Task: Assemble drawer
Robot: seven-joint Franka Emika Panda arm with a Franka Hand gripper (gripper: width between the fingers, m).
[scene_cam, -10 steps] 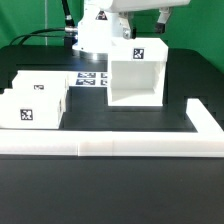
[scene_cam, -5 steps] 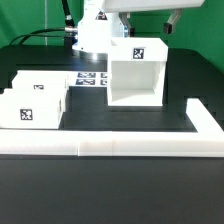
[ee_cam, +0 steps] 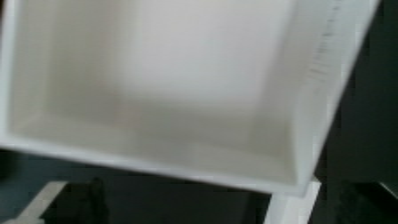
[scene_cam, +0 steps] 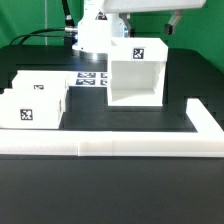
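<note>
gripper (scene_cam: 169, 20) cropped at frame top above casing (scene_cam: 135, 82); jaws wide open.

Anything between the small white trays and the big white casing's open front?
Nothing visible blocks it. Only the flat marker board lies between the small white trays and the large white cubic casing, behind that path.

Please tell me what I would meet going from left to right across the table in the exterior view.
two small trays → marker board → large casing
</note>
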